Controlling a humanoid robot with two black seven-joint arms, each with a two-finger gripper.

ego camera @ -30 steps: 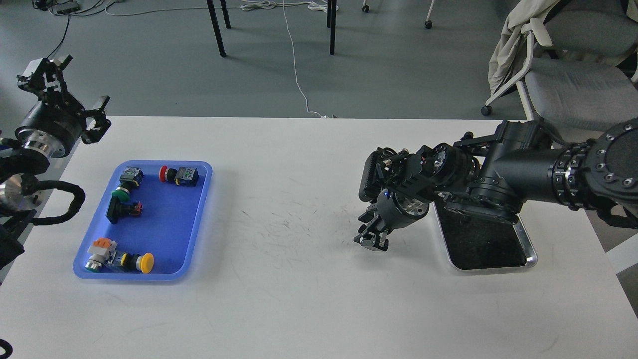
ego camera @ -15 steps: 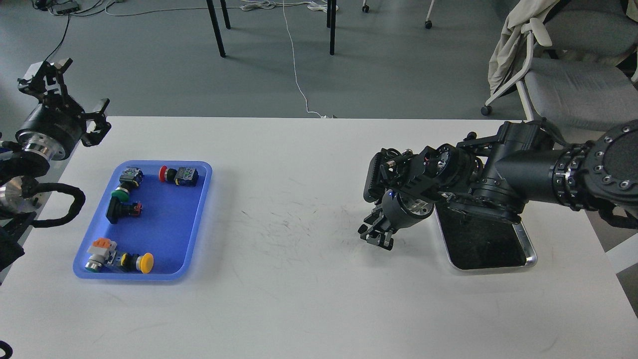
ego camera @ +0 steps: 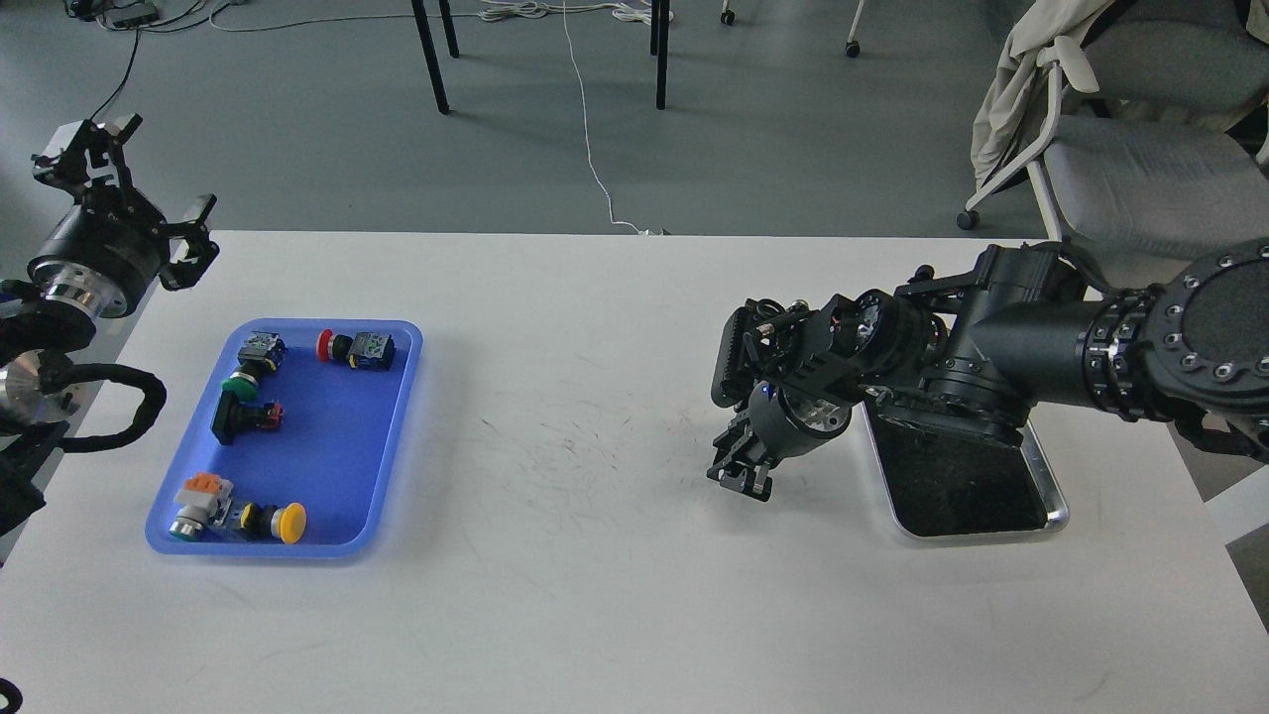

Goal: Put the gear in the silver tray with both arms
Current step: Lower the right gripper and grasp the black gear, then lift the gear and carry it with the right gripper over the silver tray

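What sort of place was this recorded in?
Probably an office or lab: a white table on grey floor, an office chair with wheels, loose cables, and a blue tray of push-button switches.

The far end of the silver tray (ego camera: 1053, 494) is hidden by the right arm (ego camera: 1001, 347). The right gripper (ego camera: 739, 470) is seen dark, end-on; fingers can't be told apart. The left arm (ego camera: 59, 297) is cut off by the left edge. Parts in the blue tray (ego camera: 382, 496) can be ID'd as push-button switches.
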